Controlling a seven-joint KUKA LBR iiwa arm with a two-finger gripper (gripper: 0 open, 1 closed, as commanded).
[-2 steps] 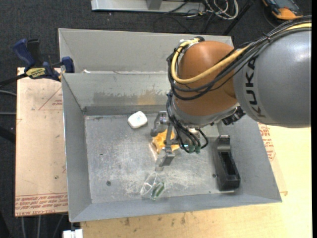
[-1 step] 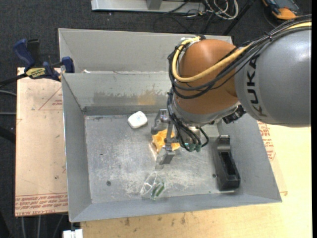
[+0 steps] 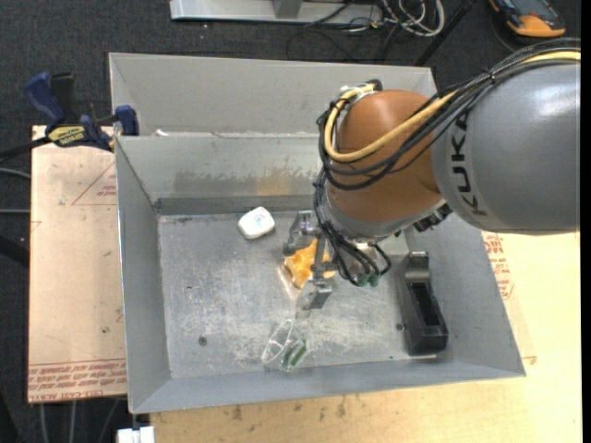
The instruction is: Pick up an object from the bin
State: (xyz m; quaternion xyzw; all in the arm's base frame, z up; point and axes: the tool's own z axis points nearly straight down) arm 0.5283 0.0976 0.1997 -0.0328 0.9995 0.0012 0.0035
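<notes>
My gripper (image 3: pixel 310 268) reaches down near the middle of the bin, its metal fingers either side of a small orange-yellow thing (image 3: pixel 301 264) that lies on the floor there. The fingers stand apart around it, one behind near the back and one in front. A white rounded object (image 3: pixel 257 222) lies just left of the gripper, toward the back wall. A clear plastic piece with a green bit (image 3: pixel 287 348) rests near the front wall, below the gripper.
A black rectangular block (image 3: pixel 422 305) lies along the right side of the bin floor. The arm's orange cover and cables hang over the back right part of the bin and hide what is beneath.
</notes>
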